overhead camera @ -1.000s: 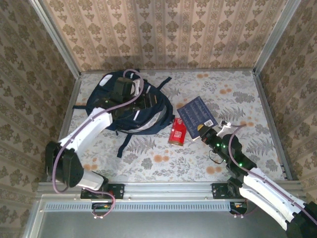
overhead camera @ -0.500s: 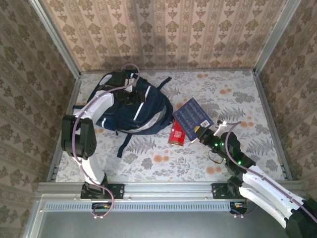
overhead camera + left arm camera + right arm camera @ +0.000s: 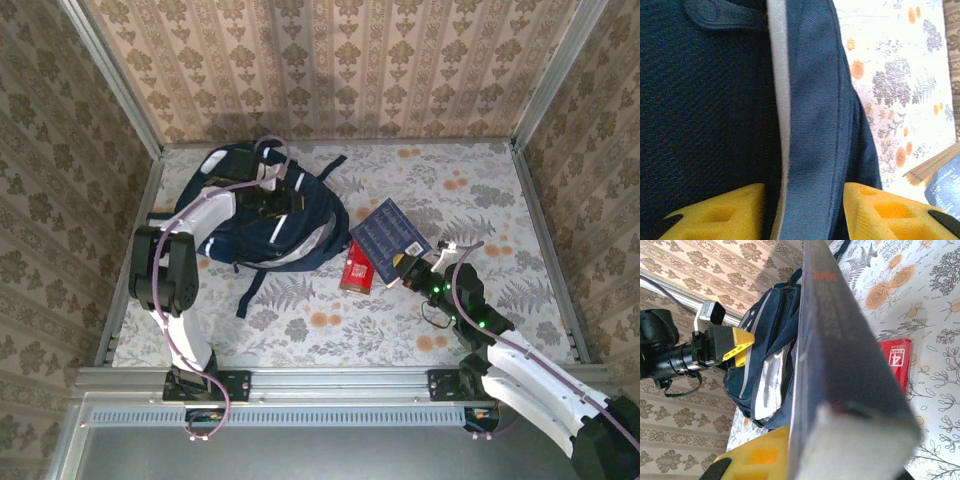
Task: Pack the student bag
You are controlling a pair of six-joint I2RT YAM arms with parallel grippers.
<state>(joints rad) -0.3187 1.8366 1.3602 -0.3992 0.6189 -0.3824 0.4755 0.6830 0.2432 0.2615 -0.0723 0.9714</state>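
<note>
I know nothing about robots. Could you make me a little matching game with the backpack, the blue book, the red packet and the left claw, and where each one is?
1 student bag
2 blue book
3 red packet
4 left gripper

A lying between bag and book
B held by the right gripper
C fingers astride a bag fold
D largest thing, far left

Pairs: 1-D, 2-B, 3-A, 4-C
</note>
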